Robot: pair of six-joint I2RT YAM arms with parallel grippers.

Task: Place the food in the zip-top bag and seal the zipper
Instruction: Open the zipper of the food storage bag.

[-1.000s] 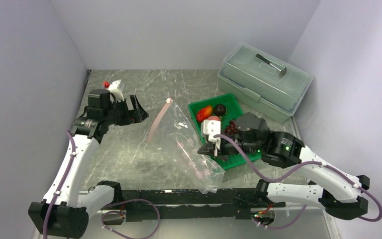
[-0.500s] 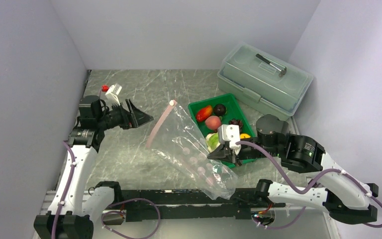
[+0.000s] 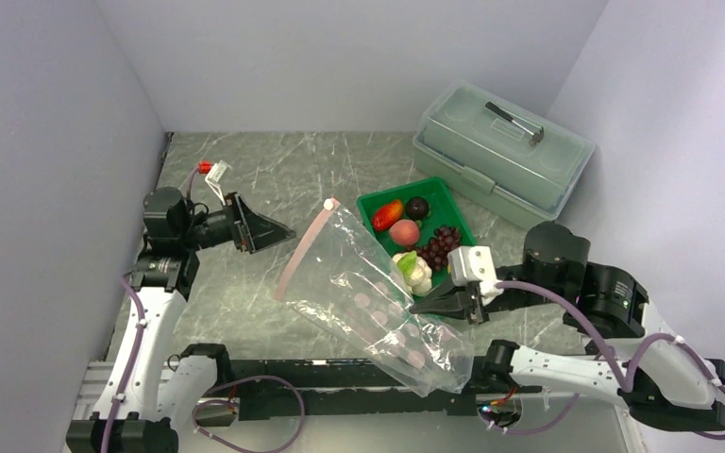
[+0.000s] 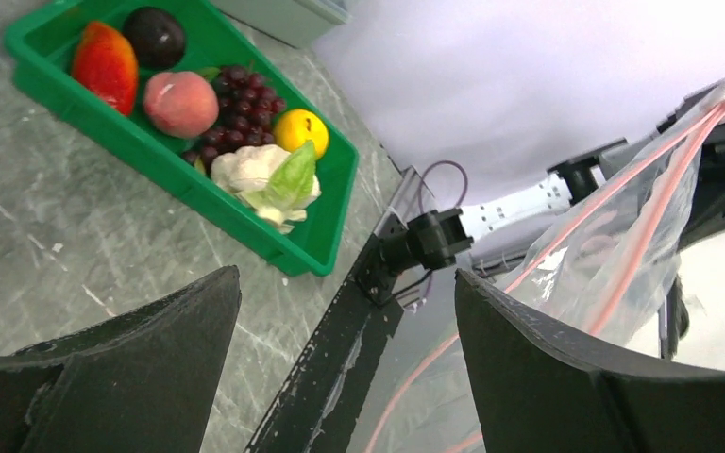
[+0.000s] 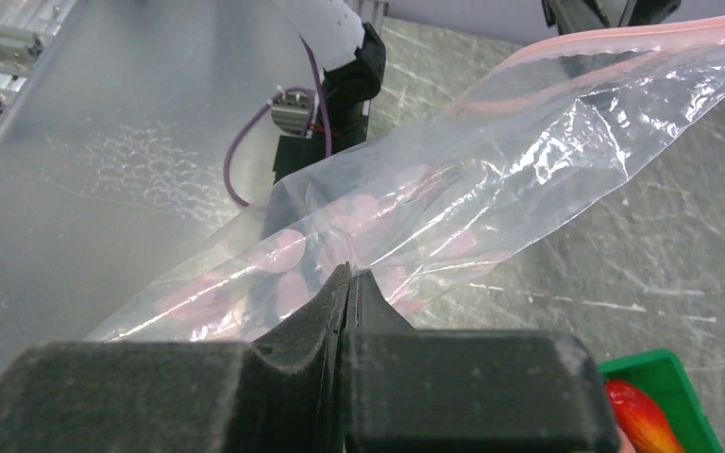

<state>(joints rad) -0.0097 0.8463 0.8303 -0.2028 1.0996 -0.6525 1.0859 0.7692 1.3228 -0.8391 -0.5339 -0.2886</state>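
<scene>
Bag [image 3: 359, 283] in closed right tool [image 3: 423, 306]

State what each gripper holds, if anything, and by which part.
The right gripper pinches the zip-top bag by its clear side edge, away from the zipper. The left gripper is open, holding nothing.

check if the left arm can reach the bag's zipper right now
Probably yes: the open left gripper faces the zipper with nothing between them, and the right gripper pinches the zip-top bag.
</scene>
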